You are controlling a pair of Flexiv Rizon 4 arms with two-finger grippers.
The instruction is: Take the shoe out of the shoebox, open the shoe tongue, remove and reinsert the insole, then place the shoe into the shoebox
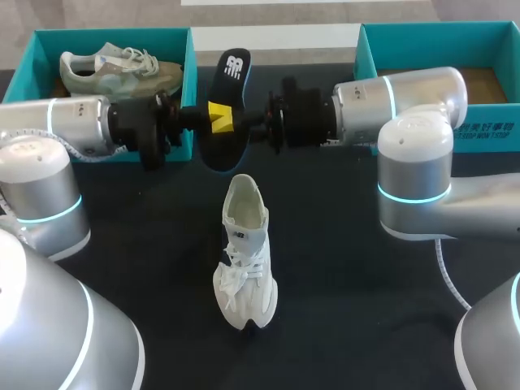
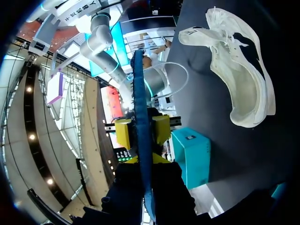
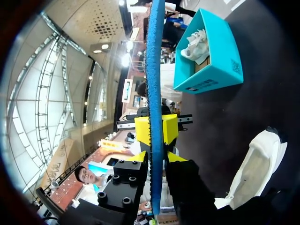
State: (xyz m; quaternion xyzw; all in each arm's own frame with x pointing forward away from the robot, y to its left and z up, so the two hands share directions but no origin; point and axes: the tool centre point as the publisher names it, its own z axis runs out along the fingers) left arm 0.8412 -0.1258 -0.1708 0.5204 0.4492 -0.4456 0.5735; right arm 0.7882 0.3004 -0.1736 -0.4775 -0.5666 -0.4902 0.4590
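Black counter (image 1: 341, 268) runs between two teal boxes. A white shoe (image 1: 244, 256) sits in the middle of it with its toe pointing at the robot. Behind the shoe, a dark insole (image 1: 223, 106) hangs up in the air. The left gripper (image 2: 144, 161) is clamped tight on the insole from one side, and the right gripper (image 3: 157, 157) is clamped on it from the other. The left shoebox (image 1: 114, 36) has a grey-green shoe (image 1: 122, 71) inside.
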